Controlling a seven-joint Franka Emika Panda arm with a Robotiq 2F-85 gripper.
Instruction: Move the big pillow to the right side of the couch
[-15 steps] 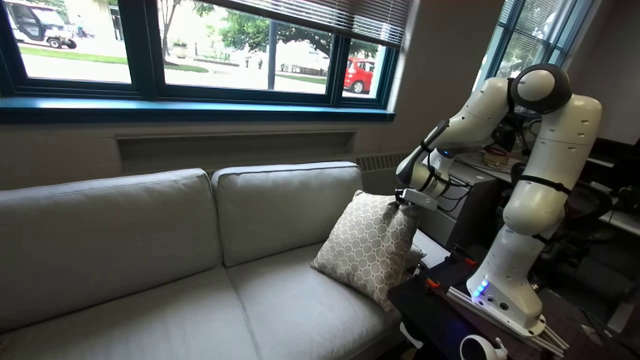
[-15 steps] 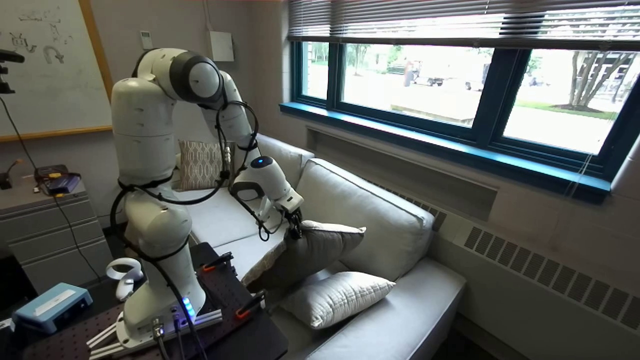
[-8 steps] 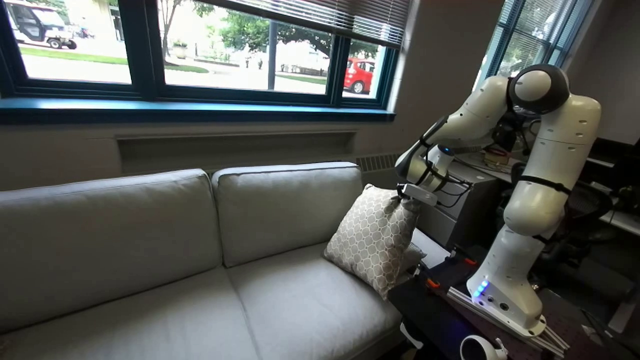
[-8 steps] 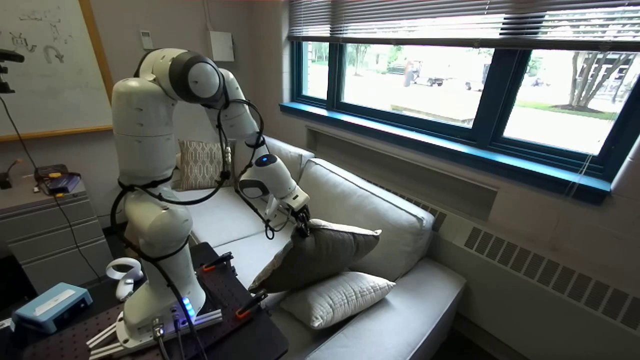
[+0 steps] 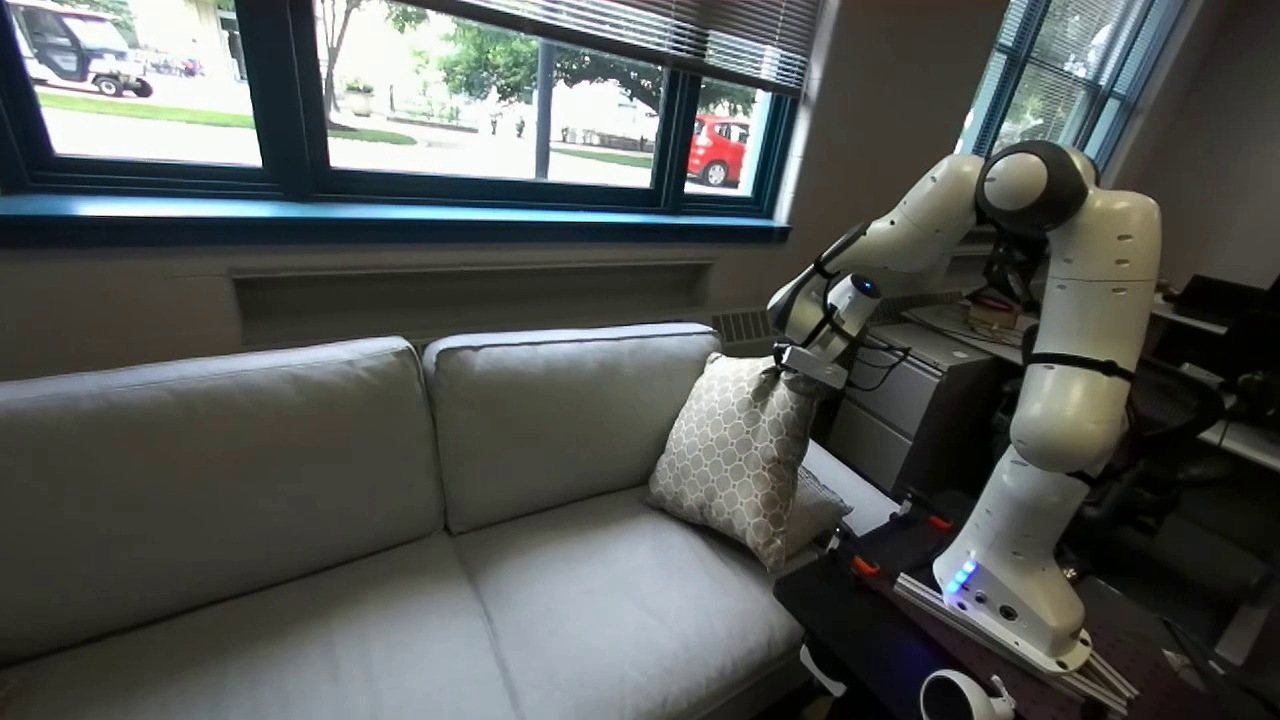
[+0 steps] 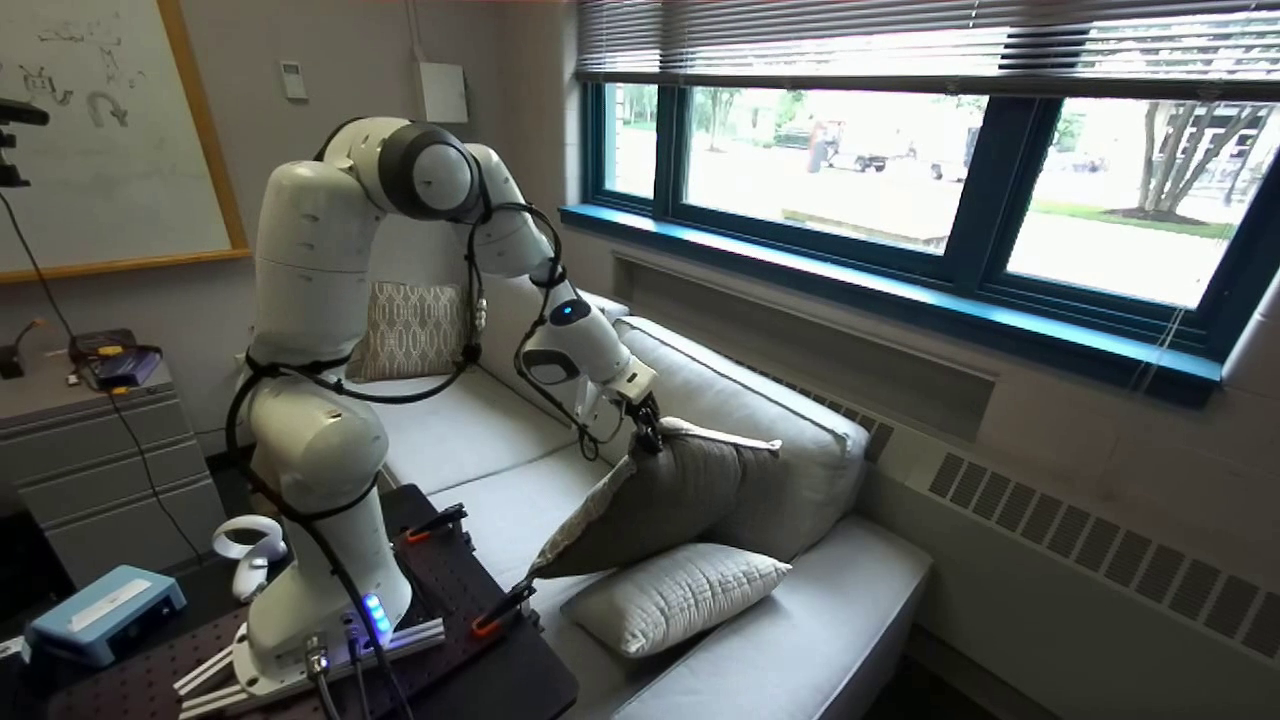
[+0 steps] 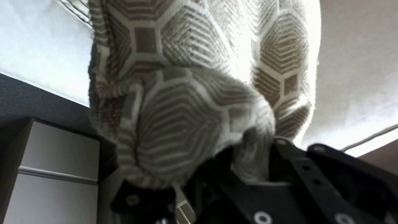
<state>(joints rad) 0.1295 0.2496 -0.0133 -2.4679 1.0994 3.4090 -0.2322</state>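
Lattice-patterned throw pillow (image 5: 735, 450): shifted with the claw (image 6: 648, 432) toward the back cushion (image 6: 730, 400) since the earlier frame; tilted, at the armrest (image 6: 810, 625) end of the couch (image 5: 590, 600).
Claw: pinching a fold (image 7: 253, 152) at the upper edge.
Smaller white pillow (image 6: 680, 598): just beside, contact unclear; could prop the big one askew if lowered here.
Pinched fold: likely weak point; hanging weight could drag it loose, letting the pillow flop forward.
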